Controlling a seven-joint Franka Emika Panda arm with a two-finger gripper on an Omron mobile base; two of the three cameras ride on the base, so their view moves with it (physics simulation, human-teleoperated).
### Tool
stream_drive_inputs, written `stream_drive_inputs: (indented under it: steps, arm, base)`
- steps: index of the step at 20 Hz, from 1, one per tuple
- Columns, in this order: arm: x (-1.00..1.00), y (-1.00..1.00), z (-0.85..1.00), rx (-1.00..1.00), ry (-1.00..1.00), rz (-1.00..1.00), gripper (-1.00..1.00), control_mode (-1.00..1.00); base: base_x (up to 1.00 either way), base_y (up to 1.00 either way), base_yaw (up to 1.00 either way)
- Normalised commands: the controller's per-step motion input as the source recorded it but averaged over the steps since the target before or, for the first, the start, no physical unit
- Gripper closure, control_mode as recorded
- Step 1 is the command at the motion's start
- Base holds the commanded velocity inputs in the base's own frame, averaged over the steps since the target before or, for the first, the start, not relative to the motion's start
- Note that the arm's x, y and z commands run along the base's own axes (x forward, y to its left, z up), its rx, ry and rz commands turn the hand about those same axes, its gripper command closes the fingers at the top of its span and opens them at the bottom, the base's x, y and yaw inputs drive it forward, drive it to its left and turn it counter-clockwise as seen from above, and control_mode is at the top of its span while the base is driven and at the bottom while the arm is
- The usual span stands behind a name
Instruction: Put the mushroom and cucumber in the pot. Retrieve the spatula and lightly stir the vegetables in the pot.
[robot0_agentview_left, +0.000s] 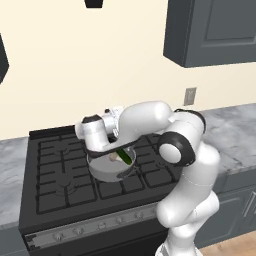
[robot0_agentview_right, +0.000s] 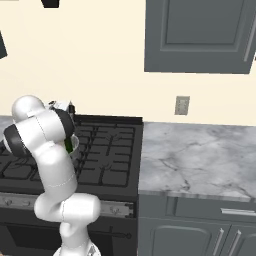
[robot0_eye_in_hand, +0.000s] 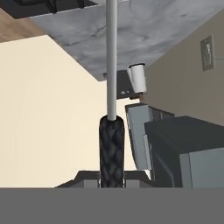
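Grey pot (robot0_agentview_left: 107, 171) on the black stove (robot0_agentview_left: 55, 190), green cucumber (robot0_agentview_left: 124, 156) lying inside it beside a pale mushroom (robot0_agentview_left: 113, 157) (partly hidden by the arm), gripper (robot0_eye_in_hand: 111, 174) pinching the spatula (robot0_eye_in_hand: 111, 127) by its black handle, grey shaft pointing away.

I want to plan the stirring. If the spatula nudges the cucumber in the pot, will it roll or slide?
The cucumber is a slim cylinder, so it would probably roll when pushed sideways. It lies inside the pot, whose wall should soon stop it. It looks stiff, unlikely to bend.
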Motion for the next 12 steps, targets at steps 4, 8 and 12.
stream_drive_inputs:
  steps: [4, 8, 12]
  arm:
    - [0.0, 0.28, 0.0, -0.01, 0.0, 0.04, 1.0, -1.0]
    - [0.01, 0.2, -0.02, -0.06, 0.0, 0.0, 1.0, -1.0]
    - [0.0, 0.14, 0.0, -0.02, 0.0, 0.01, 1.0, -1.0]
  base:
    - [0.0, 0.0, 0.0]
    - [0.0, 0.0, 0.0]
    - [0.0, 0.0, 0.0]
